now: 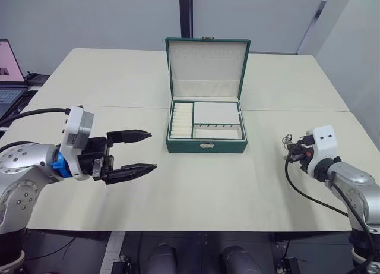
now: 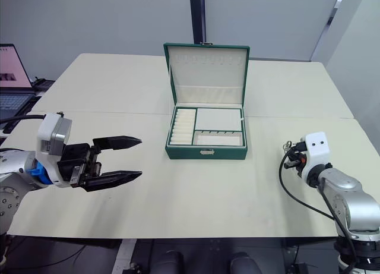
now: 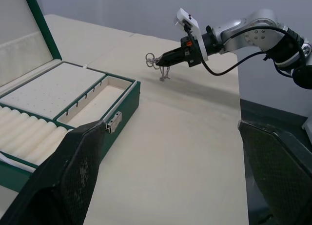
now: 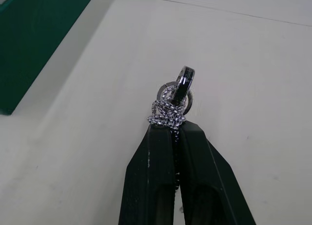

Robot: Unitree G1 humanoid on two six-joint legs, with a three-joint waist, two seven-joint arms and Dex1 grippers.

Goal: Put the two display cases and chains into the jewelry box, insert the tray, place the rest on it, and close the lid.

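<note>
The dark green jewelry box [image 1: 206,146] stands open at the table's middle, its cream-lined lid [image 1: 207,66] upright. The tray [image 1: 217,113] sits inside it, showing ring-roll rows and shallow compartments with nothing on them. The display cases and chains are hidden. My right gripper [image 4: 174,130] is shut on the rest, a bunch of linked silver rings [image 4: 174,100] [image 1: 287,139], held just above the table to the right of the box. My left gripper [image 1: 152,149] hovers open to the left of the box, with nothing between its fingers.
A laptop [image 1: 9,72] sits off the table's far left. The cream table [image 1: 196,191] has bare room in front of the box and on both sides; its front edge runs close under both arms.
</note>
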